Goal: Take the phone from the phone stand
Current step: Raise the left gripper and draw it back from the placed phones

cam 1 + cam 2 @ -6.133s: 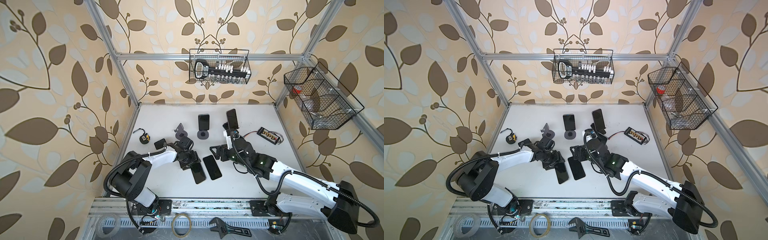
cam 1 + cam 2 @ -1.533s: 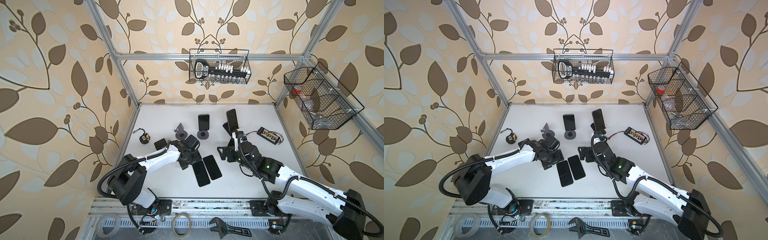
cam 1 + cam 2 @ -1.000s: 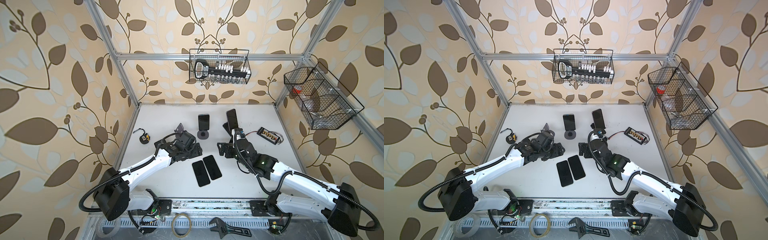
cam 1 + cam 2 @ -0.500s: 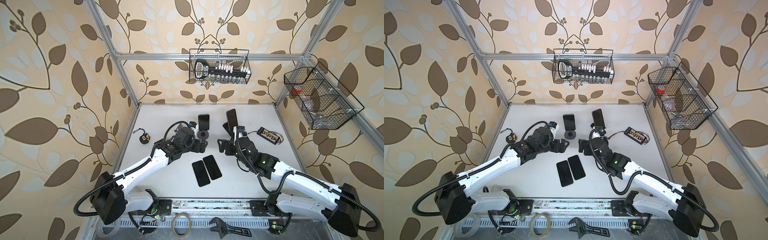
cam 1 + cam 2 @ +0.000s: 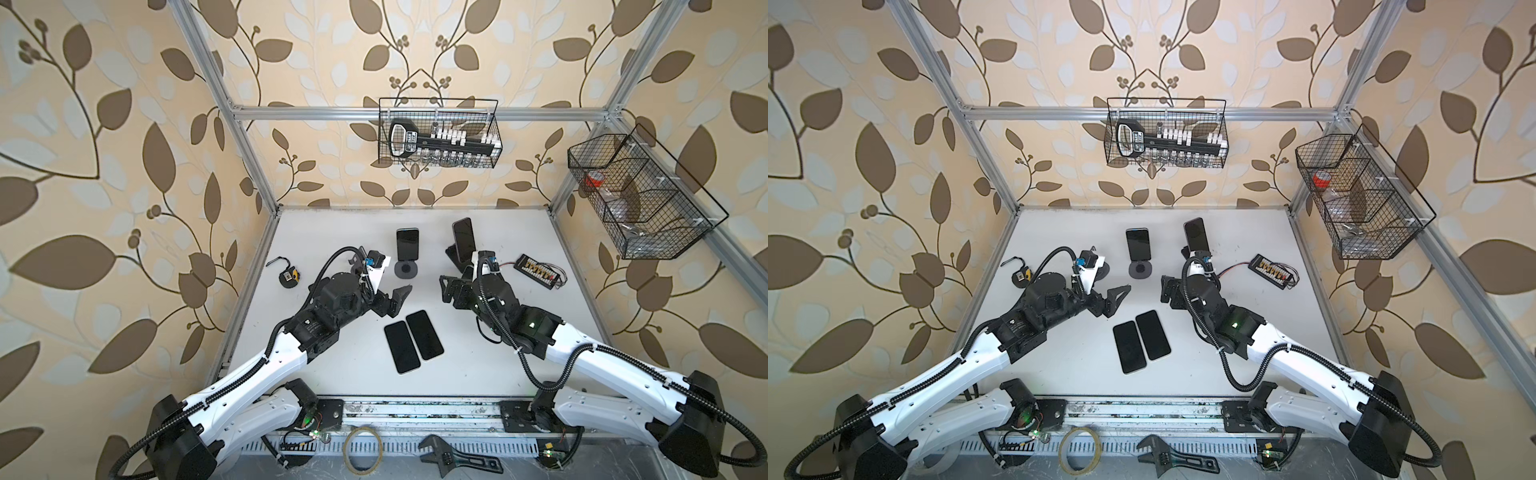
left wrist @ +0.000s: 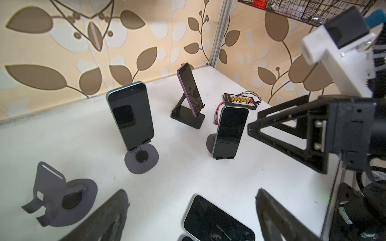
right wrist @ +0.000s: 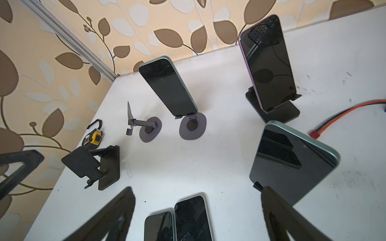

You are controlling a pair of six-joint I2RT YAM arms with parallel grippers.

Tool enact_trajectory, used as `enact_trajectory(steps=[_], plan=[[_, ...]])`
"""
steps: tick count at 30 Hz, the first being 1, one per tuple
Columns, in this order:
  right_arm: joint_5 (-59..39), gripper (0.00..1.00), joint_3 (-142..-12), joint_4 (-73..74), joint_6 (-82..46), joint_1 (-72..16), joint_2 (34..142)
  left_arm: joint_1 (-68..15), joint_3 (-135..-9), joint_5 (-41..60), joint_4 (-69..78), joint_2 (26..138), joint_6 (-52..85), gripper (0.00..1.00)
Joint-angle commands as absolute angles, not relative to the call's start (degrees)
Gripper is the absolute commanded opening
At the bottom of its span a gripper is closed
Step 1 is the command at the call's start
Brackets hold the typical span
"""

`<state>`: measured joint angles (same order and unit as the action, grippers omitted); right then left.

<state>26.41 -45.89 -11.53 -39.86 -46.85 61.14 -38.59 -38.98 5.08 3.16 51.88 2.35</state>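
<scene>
Three phones stand on stands. One (image 5: 407, 243) (image 6: 130, 116) rests on a grey round stand (image 5: 406, 269) at the back middle. A purple-edged one (image 5: 464, 240) (image 7: 269, 68) leans on a black stand. The nearest phone (image 6: 229, 131) (image 7: 292, 162) stands right beside one finger of my right gripper (image 5: 455, 291) (image 7: 197, 189), which is open and empty. My left gripper (image 5: 395, 301) (image 6: 191, 194) hovers open and empty above two phones lying flat side by side (image 5: 413, 340).
An empty grey stand (image 6: 60, 194) and an empty black stand (image 7: 94, 164) sit by the left arm. A tape measure (image 5: 288, 277) lies at the left, a wired board (image 5: 536, 272) at the right. Wire baskets (image 5: 436, 133) (image 5: 640, 195) hang on the walls.
My left gripper let go of a phone laid flat beside the other, then rose and swung toward the back middle, its jaws opening wide. The right gripper shifted only slightly.
</scene>
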Motion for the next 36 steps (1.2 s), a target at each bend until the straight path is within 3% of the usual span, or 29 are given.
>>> enact_trajectory(steps=[1, 13, 36], plan=[[27.41, 0.94, -47.81, -13.05, -40.57, -46.82, 60.86, -38.41, -38.25, 4.91, 9.62, 48.92, -4.54, 0.95], [35.22, 0.89, -48.23, -10.43, -40.9, -51.01, 63.69, -37.05, -35.07, 1.17, 13.45, 46.33, -7.56, 0.98], [36.43, 0.89, -51.99, -9.32, -40.43, -52.73, 66.0, -31.77, -37.05, -3.91, 10.72, 48.98, 0.24, 0.99]])
